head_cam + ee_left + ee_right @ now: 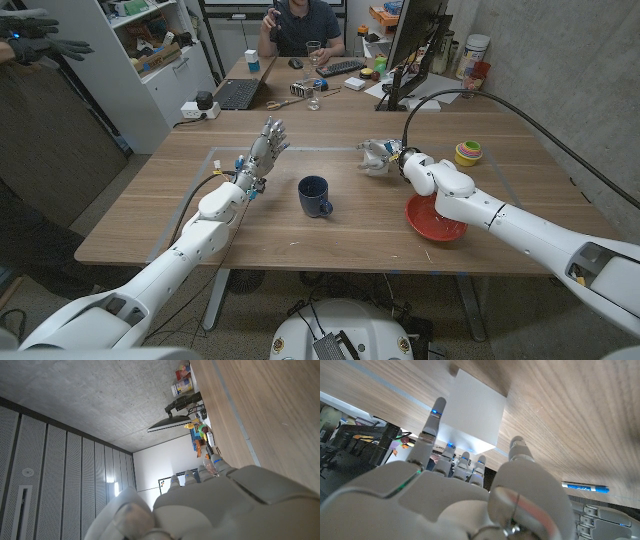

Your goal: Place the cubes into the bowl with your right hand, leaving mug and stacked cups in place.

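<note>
White cube (474, 414) lies square against right hand (378, 157).

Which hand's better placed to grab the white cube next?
Right. The right hand sits at the white cube, red bowl under its forearm. The left hand is raised past the mug.

The light brown wooden table (330, 235) carries a dark blue ceramic mug (315, 195) between the hands. A red round bowl (432, 222) sits under the right forearm, and yellow-green stacked cups (467, 153) stand beyond it.
</note>
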Robot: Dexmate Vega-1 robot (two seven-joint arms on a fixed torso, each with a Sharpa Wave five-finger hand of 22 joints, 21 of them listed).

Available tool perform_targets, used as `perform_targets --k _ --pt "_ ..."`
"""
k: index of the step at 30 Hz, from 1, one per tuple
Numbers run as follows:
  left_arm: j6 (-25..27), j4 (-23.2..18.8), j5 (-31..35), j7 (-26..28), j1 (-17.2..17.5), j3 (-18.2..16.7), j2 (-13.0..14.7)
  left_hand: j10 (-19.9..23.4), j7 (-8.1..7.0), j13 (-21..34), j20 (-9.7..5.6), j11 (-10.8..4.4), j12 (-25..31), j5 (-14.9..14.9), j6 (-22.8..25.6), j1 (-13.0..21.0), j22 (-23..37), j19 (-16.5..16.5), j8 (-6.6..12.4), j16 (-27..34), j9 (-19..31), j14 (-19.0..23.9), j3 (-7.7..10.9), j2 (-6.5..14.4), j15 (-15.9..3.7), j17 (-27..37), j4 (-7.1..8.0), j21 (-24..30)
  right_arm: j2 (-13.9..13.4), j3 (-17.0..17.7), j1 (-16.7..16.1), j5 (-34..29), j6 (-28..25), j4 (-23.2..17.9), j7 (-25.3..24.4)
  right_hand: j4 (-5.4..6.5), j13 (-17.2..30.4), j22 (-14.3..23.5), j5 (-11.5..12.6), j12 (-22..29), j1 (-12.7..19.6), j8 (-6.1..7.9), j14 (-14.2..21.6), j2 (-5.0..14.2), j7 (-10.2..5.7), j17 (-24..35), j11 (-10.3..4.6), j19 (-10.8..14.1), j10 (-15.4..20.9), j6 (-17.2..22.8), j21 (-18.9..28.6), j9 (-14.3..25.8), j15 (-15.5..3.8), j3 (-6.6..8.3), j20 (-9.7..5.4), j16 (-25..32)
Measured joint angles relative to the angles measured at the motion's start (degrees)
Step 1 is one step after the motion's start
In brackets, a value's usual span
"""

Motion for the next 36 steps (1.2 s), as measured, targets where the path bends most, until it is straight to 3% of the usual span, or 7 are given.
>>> perform_targets --k 5,8,11,19,22,25,36 --pt "-0.27 0.49 -0.13 -0.36 -0.16 -0.06 -0.08 0.00 0.00 0.00 0.00 0.00 0.00 0.00 0.00 0.00 0.00 0.00 0.00 0.00 0.00 0.00 -0.14 0.00 0.00 0.00 -0.14 0.00 0.45 -0.22 0.62 -0.15 -0.03 0.61 0.43 0.01 0.00 0.32 0.23 1.55 4.03 0.56 9.40 0.23 0.01 0.30 1.31 8.99 6.53 5.52 0.91 0.26 -0.41 -0.49 -8.89 1.17" --pt "-0.32 0.89 -0.16 -0.50 -0.35 -0.07 -0.18 0.00 0.00 0.00 0.00 0.00 0.00 0.00 0.00 0.00 0.00 0.00 0.00 0.00 0.00 0.00 -0.14 0.00 0.00 0.00 -0.14 0.00 0.57 -0.24 0.76 -0.12 0.04 0.83 0.44 -0.10 0.21 0.75 0.71 2.11 5.95 1.38 14.33 0.50 0.37 0.52 2.05 10.81 9.76 9.73 1.35 0.26 -0.54 -0.38 -11.05 1.29" --pt "-0.42 1.34 -0.24 -0.92 -0.58 -0.07 -0.32 0.00 0.00 0.00 0.00 0.00 0.00 0.00 0.00 0.00 -0.01 0.00 0.00 0.00 0.00 0.00 -0.30 0.00 0.00 0.00 0.02 0.00 0.90 -0.33 1.07 0.18 0.40 1.43 0.32 -0.56 0.29 1.33 1.33 2.74 8.64 1.80 17.33 0.44 0.97 0.95 2.64 12.05 12.90 13.67 2.31 0.26 1.69 1.03 -11.67 1.47" --pt "-0.71 2.82 -0.37 -1.71 -1.34 -0.05 -0.80 0.00 0.00 0.00 0.00 0.00 0.00 0.00 0.00 0.00 -0.01 0.00 0.00 0.00 0.00 0.00 -0.38 0.00 0.00 0.00 0.11 0.00 1.40 -0.48 1.59 0.86 0.87 2.59 0.10 -1.11 0.55 5.03 2.01 3.32 14.31 1.94 19.09 -4.78 2.55 3.78 2.18 13.50 18.45 21.81 9.13 0.48 2.78 4.03 -11.44 3.42" --pt "-0.87 3.66 -0.44 -2.01 -1.75 -0.01 -1.05 0.00 0.00 0.00 0.00 0.00 0.00 0.00 0.00 0.00 -0.01 0.00 0.00 0.00 0.00 0.00 -0.38 0.00 0.00 0.00 0.11 0.00 1.64 -0.48 1.75 1.49 1.94 3.33 -0.94 -1.03 0.82 7.05 2.01 4.00 17.01 2.83 20.64 -7.47 4.09 6.07 2.24 14.01 21.43 25.95 13.36 1.44 3.34 4.22 -10.93 5.12" --pt "-0.95 3.88 -0.52 -2.20 -1.84 -0.01 -1.11 0.00 0.00 0.00 0.00 0.00 0.00 0.00 0.00 0.00 -0.01 0.00 0.00 0.00 0.00 0.00 -0.38 0.00 0.00 0.00 0.11 0.00 1.81 -0.47 1.89 1.67 2.27 3.77 -1.24 -1.03 1.09 8.41 1.98 4.64 19.20 3.98 21.43 -8.63 5.45 7.70 2.40 14.21 23.83 29.40 16.20 2.34 4.12 4.23 -10.72 6.12" --pt "-1.29 4.83 -0.67 -2.48 -2.11 -0.12 -1.25 0.00 0.00 0.00 0.00 0.00 0.00 0.30 0.00 0.00 -0.02 0.00 0.00 0.00 0.00 0.00 -0.68 0.00 0.00 0.00 -0.05 -0.39 2.11 -0.34 1.98 2.49 4.82 4.31 -4.43 -0.44 1.41 9.59 1.53 5.70 20.90 5.15 23.89 -9.42 6.36 9.20 3.51 14.40 27.78 31.31 18.76 3.86 4.94 4.09 -10.52 6.15"
